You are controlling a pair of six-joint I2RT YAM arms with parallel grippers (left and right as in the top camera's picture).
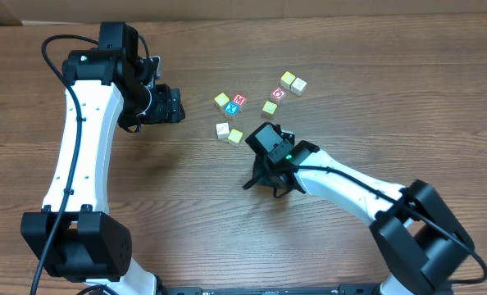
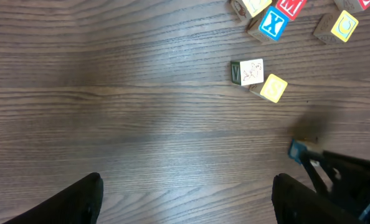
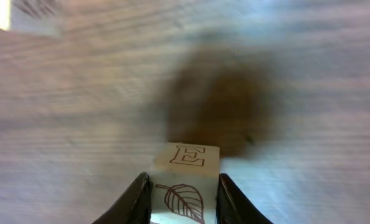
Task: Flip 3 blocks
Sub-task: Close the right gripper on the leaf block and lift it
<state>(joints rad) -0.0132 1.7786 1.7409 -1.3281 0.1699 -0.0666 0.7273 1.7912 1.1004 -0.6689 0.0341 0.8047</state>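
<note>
My right gripper (image 3: 185, 186) is shut on a pale cream block (image 3: 186, 157) with an outlined "E" on one face and a leaf drawing on the face towards the camera. The block hangs above the table over its own dark shadow. From overhead the right gripper (image 1: 266, 156) covers this block. Just left of it on the table lie a white block with a faint drawing (image 1: 222, 129) (image 2: 252, 70) and a yellow-faced block (image 1: 235, 136) (image 2: 273, 87), touching each other. My left gripper (image 1: 171, 105) (image 2: 188, 193) hovers open farther left, with nothing between its fingers.
Behind the pair lie a red "M" cube (image 1: 238, 100), a blue "X" cube (image 1: 232, 108) (image 2: 272, 22) and a yellowish cube (image 1: 221, 100). Farther right are a red "O" cube (image 1: 279, 93) and several pale or yellow cubes (image 1: 293, 82). The right arm (image 1: 350, 187) crosses the front right.
</note>
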